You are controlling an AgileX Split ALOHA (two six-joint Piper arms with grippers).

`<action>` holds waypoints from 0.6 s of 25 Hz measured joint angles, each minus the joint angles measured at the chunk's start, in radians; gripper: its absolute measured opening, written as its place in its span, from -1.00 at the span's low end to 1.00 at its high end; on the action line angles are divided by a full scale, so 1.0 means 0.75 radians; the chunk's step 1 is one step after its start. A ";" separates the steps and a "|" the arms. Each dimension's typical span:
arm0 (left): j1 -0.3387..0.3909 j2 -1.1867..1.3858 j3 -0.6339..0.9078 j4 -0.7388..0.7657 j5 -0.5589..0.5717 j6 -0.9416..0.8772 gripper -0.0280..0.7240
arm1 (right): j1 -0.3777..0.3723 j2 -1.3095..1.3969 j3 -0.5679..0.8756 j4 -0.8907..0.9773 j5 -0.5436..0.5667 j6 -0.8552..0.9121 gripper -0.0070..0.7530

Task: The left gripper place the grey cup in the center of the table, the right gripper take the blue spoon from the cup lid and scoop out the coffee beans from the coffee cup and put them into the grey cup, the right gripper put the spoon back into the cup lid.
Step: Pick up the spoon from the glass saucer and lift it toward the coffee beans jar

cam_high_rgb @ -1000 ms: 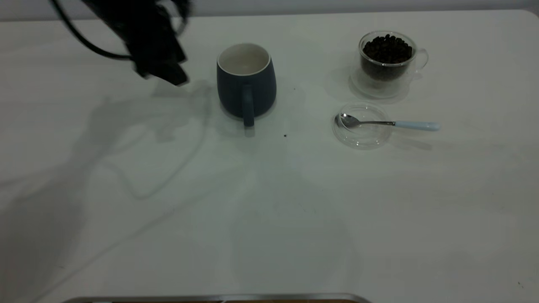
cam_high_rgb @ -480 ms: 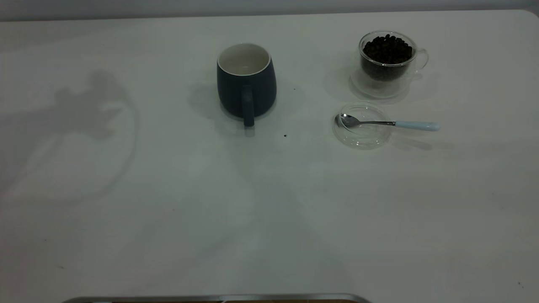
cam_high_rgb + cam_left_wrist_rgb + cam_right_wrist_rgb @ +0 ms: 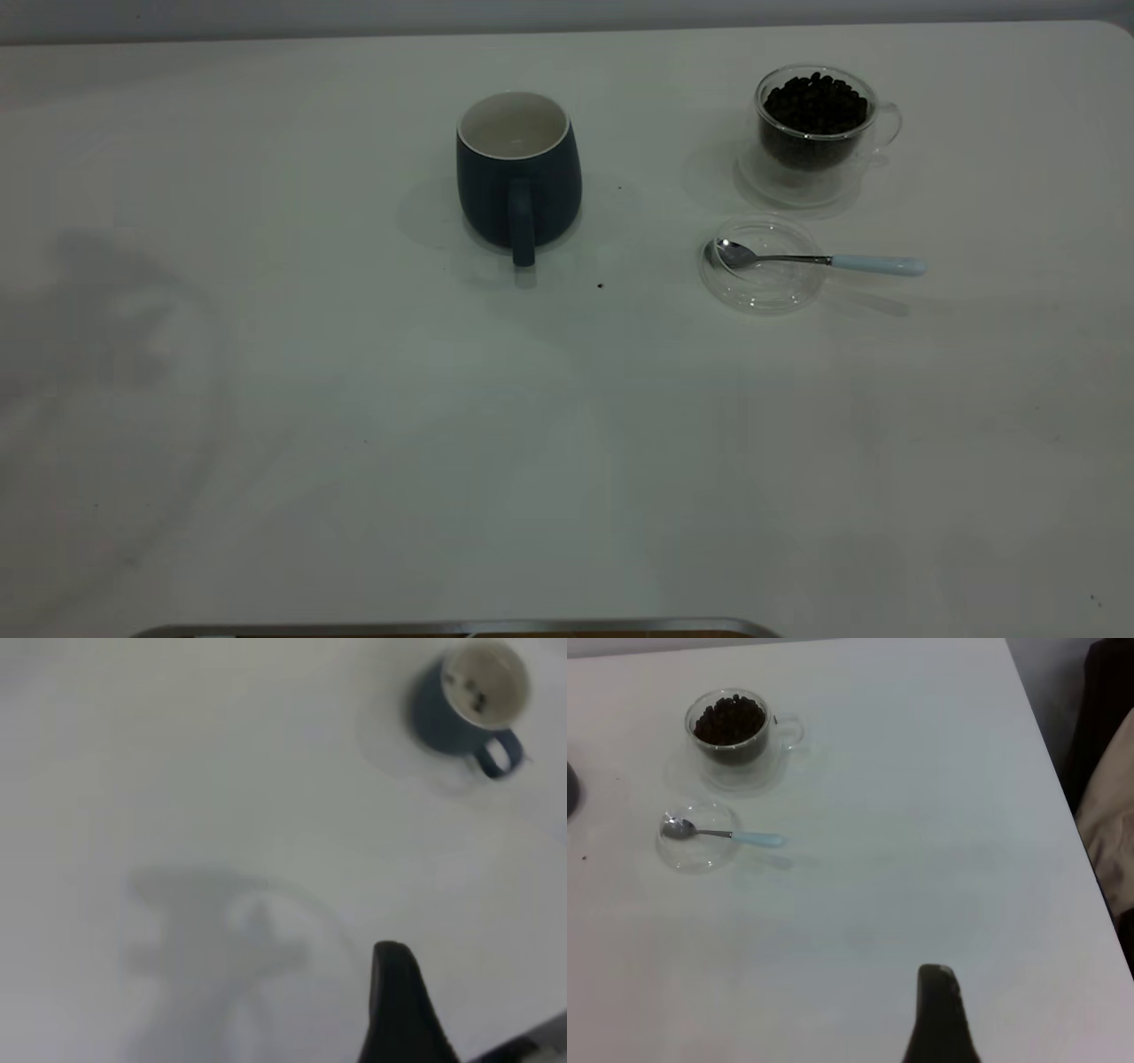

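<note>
Black, tapered hand fingers [image 3: 399,1010]

White tabletop [image 3: 354,496], plain, unpatterned. Mug [image 3: 518,173] dark blue-grey outside, off-white inside. Clear glass cup [image 3: 819,133] filled with dark brown coffee beans [image 3: 815,105]. Transparent lid [image 3: 762,264]. Spoon [image 3: 815,260]: silver bowl, pale blue handle. Black finger [image 3: 399,1010] of left hand; black finger [image 3: 939,1019] of right hand.

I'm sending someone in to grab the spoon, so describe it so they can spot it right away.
On the white table, look to the right of the dark mug, just in front of the glass cup of coffee beans. The spoon lies with its metal bowl in a clear round lid, and its pale blue handle sticks out past the rim.
</note>
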 joint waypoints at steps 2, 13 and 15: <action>0.000 -0.109 0.000 0.056 0.000 -0.068 0.44 | 0.000 0.000 0.000 0.000 0.000 0.000 0.57; 0.000 -0.758 0.467 0.129 0.000 -0.161 0.44 | 0.000 0.000 0.000 0.000 0.000 -0.001 0.57; 0.000 -0.872 0.597 0.131 0.000 -0.186 0.44 | 0.000 0.000 0.000 0.000 0.000 -0.001 0.57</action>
